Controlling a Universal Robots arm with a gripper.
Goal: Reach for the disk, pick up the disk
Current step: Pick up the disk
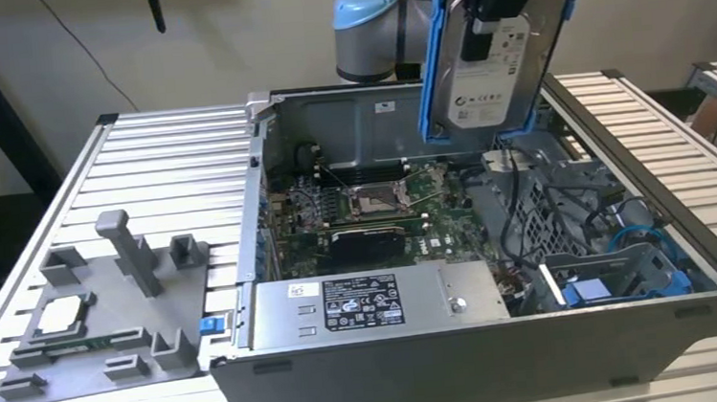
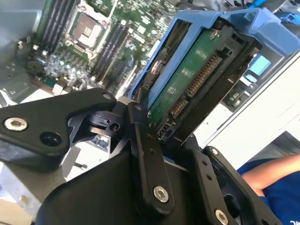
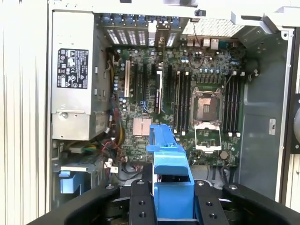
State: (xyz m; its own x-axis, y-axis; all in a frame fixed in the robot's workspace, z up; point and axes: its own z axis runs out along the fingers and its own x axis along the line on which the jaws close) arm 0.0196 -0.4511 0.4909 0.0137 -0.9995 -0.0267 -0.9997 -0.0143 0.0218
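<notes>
The arm (image 1: 378,36) has grey joints with light-blue caps, and the end effector (image 2: 154,154) is matte black, with silver screws.

Disk (image 1: 488,56): silver body, white printed label, blue plastic frame; underside circuit board green. Gripper (image 2: 154,140): black. Motherboard (image 3: 187,93): green. Fixture plate (image 1: 99,322): grey.

White printed label on flat silver metal disk in blue plastic frame (image 1: 491,56): dark print present, too small to read.
Black-and-white sticker on grey metal power-supply box (image 1: 362,302): symbols and fine print, illegible.
Small white sticker on far grey case wall (image 1: 384,106): unreadable.
</notes>
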